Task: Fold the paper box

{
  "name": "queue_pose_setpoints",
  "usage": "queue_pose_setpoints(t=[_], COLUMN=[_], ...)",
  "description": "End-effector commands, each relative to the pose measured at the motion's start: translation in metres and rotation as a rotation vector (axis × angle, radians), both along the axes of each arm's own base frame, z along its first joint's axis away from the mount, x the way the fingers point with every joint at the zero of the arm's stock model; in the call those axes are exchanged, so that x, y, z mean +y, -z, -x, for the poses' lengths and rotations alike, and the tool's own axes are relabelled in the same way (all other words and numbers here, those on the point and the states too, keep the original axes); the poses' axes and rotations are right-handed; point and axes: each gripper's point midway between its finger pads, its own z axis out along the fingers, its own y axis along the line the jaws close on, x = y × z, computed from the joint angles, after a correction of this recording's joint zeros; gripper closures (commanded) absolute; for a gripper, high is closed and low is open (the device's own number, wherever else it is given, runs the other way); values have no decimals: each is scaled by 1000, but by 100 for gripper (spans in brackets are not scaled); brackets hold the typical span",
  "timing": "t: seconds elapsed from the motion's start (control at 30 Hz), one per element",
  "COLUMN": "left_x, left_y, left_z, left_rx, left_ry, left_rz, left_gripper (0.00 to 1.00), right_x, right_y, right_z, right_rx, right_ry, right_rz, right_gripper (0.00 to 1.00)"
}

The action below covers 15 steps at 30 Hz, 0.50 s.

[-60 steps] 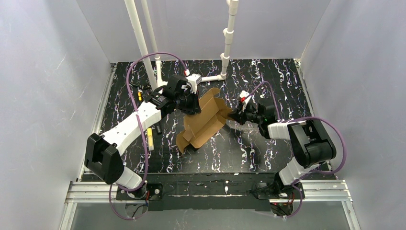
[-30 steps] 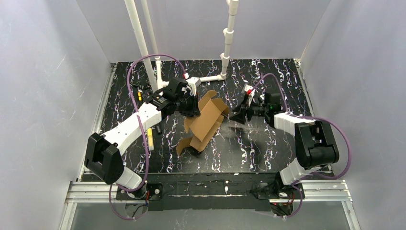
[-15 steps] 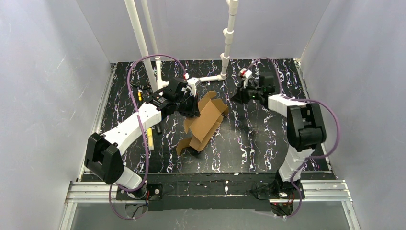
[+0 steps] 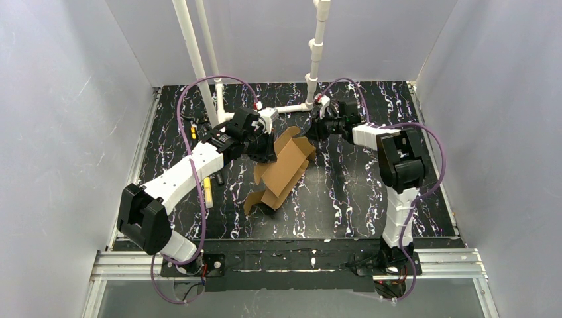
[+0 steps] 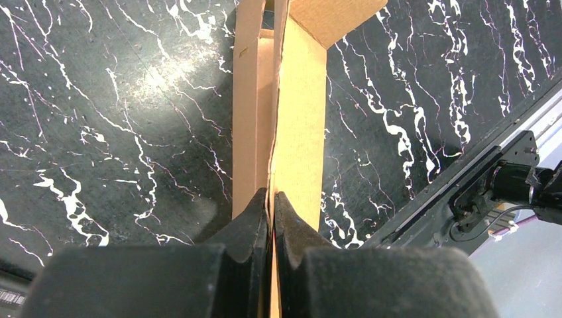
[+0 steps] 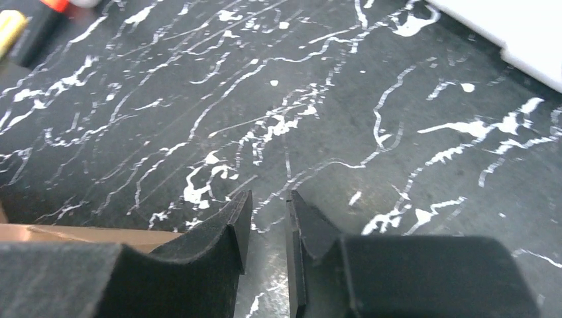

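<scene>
Running along the near edge, a pale metal rail (image 4: 285, 263) fronted the table (image 4: 351, 205), whose glossy black top was veined with white like marble. Plain grey-white walls (image 4: 73, 119) closed the left, right and far sides. A small yellow stick (image 4: 208, 192) lay left of centre.

At the middle sat the paper box (image 4: 281, 169), smooth brown cardboard, half-formed with flaps splayed. Its near left end rested on the table and its far end was raised. The left gripper (image 5: 270, 196) was clamped tight on one thin panel seen edge-on, the black fingers (image 5: 248, 218) pressing it from both sides.

Farther right, the right gripper (image 6: 268, 199) hovered low over the table by the box's far right corner. Its fingers were parted only narrowly and held nothing; a cardboard edge lay just beside one finger, contact unclear.

White plastic pipes (image 4: 317, 46) rose at the far edge.
</scene>
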Motion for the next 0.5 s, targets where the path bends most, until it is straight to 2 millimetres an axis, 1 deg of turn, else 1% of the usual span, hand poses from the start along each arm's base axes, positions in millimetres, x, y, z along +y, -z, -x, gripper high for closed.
queue_pose_setpoints(t=[0.0, 0.07, 0.2, 0.33, 0.47], left_x=[8, 8, 8, 10, 12], left_y=[3, 2, 4, 3, 2], left_z=[6, 5, 4, 3, 3], left_rx=[28, 26, 29, 23, 16], left_ry=[7, 6, 0, -10, -21], left_rz=[-29, -29, -34, -40, -43], left_gripper=[100, 100, 100, 100, 100], right_x=[28, 30, 29, 23, 17], right_y=[-24, -25, -25, -27, -29], right_z=[14, 25, 46, 60, 70], right_rx=[-30, -29, -37, -56, -64], right_ry=[-156, -208, -290, -326, -340], right_rz=[-120, -139, -145, -130, -123], right_gripper=[66, 66, 66, 66, 66])
